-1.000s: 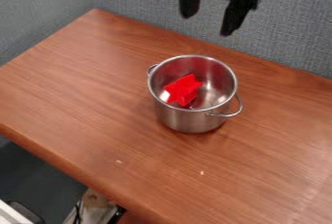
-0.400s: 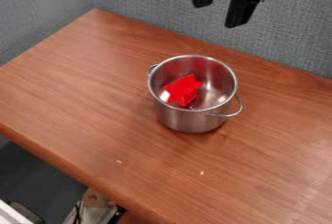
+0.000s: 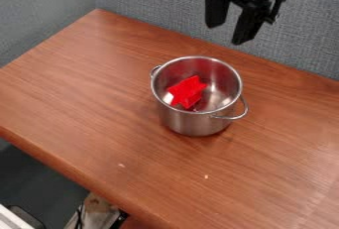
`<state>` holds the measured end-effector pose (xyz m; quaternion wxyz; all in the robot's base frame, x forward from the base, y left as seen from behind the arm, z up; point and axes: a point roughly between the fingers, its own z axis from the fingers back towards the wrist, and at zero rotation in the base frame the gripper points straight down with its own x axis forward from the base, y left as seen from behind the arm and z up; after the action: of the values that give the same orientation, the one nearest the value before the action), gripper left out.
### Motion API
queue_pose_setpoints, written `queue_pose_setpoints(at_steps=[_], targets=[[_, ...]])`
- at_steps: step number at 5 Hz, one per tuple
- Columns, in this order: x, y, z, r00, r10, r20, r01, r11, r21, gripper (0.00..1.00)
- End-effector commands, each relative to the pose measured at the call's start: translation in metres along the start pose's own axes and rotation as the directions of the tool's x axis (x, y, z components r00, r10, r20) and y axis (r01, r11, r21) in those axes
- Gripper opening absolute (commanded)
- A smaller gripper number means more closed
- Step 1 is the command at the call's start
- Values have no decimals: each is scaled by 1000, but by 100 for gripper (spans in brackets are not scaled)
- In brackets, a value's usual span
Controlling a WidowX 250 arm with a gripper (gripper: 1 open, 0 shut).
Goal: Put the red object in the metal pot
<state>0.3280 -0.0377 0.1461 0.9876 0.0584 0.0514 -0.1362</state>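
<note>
A brown wooden table (image 3: 79, 84) carries the metal pot (image 3: 199, 96), standing upright near its middle

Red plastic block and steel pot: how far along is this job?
Done: the red plastic block lies inside the shiny round steel pot on the wooden table. In hand: nothing; the black gripper hangs above and behind the pot, fingers apart, empty. Left: apparently nothing beyond pulling the arm away.

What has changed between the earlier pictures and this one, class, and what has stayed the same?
Only the gripper has moved: it has shifted to the right in the picture and come slightly lower, above and behind the metal pot. It holds nothing; nothing was taken or let go. The red object lies inside the pot as before, and the pot sits in the same spot on the wooden table.
</note>
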Motion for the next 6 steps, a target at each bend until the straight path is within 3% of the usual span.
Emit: queue_pose_setpoints(at_steps=[1, 2, 3, 4, 5, 6], targets=[[-7, 12, 32, 997, -51, 56, 48, 997, 56, 100], [-7, 16, 41, 992, -118, 31, 115, 989, 89, 100], [-10, 34, 38, 1000, -19, 9, 18, 996, 92, 100], [-15, 34, 26, 999, -27, 31, 24, 996, 85, 100], [-20, 31, 22, 996, -37, 77, 31, 997, 76, 100], [-17, 31, 19, 999, -23, 50, 21, 998, 52, 100]])
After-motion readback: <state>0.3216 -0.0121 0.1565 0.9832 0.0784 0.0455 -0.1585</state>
